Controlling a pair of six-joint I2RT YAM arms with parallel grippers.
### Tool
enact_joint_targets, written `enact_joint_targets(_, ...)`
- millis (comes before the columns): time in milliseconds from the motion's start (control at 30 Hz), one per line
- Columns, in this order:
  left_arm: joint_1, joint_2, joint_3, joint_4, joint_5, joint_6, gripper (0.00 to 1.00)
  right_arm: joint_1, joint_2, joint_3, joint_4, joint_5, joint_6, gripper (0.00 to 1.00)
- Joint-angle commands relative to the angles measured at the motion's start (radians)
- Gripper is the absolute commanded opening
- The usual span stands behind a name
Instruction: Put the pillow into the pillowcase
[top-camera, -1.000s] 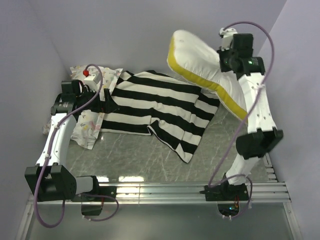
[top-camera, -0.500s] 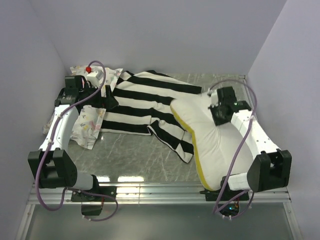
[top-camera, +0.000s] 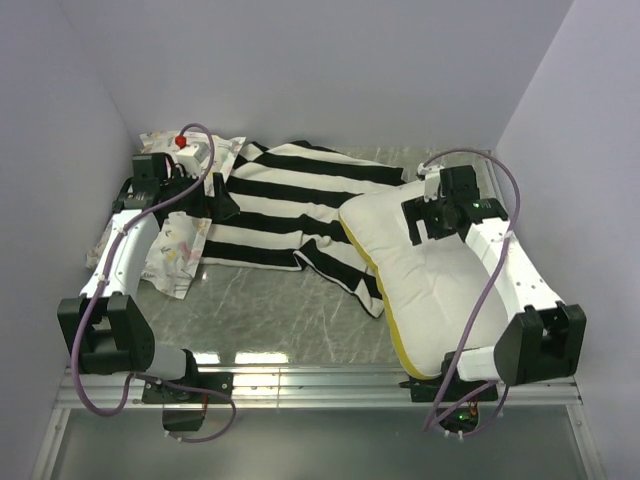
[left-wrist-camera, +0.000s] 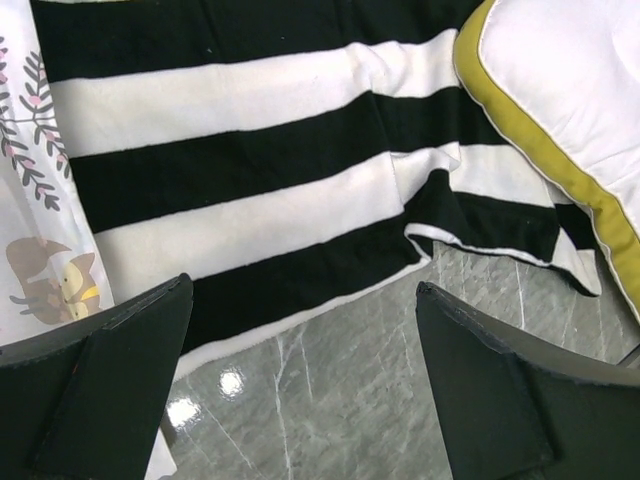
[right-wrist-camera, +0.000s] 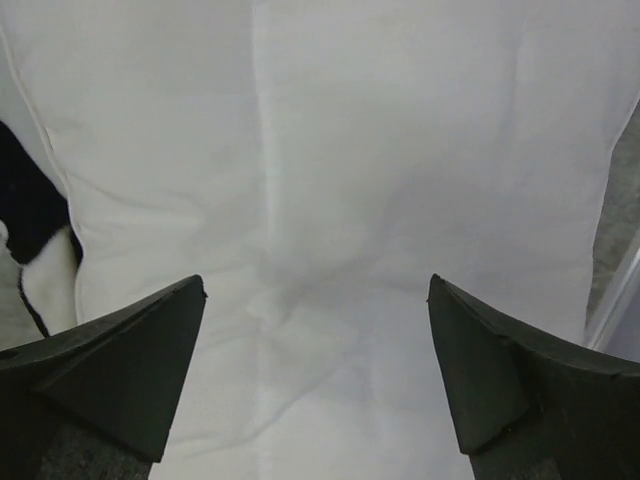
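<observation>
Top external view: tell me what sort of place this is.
Probably a robot test cell, not a bedroom: plain walls box in a marble-look table; left arm and right arm are bolted to a metal rail.

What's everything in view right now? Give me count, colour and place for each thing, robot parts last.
pillow: one, cream-white with a yellow band, on the right side of the table, its left edge lying over the pillowcase's right end
pillowcase: one, black and white stripes, spread flat at the far centre
printed pillow: one, pastel print on white, far left, partly over the pillowcase
table: one, grey marbled top
arms: two, white and black with purple cables, bases at the near edge
left gripper: one, black, open, above the pillowcase's near-left edge
right gripper: one, black, open, above the pillow
</observation>
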Motion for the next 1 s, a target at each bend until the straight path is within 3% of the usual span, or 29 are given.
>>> enact_joint_targets(0, -0.003, 0.002, 0.015, 0.035, 0.031, 0.038, 0.99, -0.014, 0.102, 0.071, 0.004, -0.024, 0.155, 1.00)
enact_joint_targets(333, -0.055, 0.065, 0.085, 0.036, -0.015, 0.081, 0.99, -0.023, 0.429, 0.094, 0.091, 0.022, 0.178, 0.97)
enact_joint_targets(400, -0.095, 0.087, 0.105, 0.036, -0.035, 0.091, 0.99, -0.027, 0.441, 0.076, 0.091, 0.002, 0.158, 0.78)
enact_joint_targets(433, -0.112, 0.096, 0.122, 0.036, -0.059, 0.100, 0.99, -0.038, 0.434, 0.068, 0.082, -0.019, 0.141, 0.54)
enact_joint_targets(467, -0.130, 0.107, 0.131, 0.035, -0.073, 0.107, 0.99, -0.043, 0.417, 0.065, 0.073, -0.065, 0.131, 0.39)
enact_joint_targets(500, -0.176, 0.129, 0.143, 0.039, -0.093, 0.110, 0.99, -0.050, 0.367, 0.065, 0.062, -0.093, 0.117, 0.00)
enact_joint_targets(600, -0.258, 0.195, 0.203, 0.074, -0.148, 0.088, 0.96, -0.083, 0.221, 0.088, -0.007, -0.172, 0.048, 0.00)
enact_joint_targets(767, -0.373, 0.372, 0.416, 0.126, -0.203, -0.035, 0.82, -0.217, -0.015, 0.166, -0.114, -0.188, -0.098, 0.00)
enact_joint_targets(967, -0.511, 0.623, 0.596, 0.217, -0.224, -0.182, 0.74, -0.342, -0.138, 0.164, -0.162, -0.232, -0.167, 0.00)
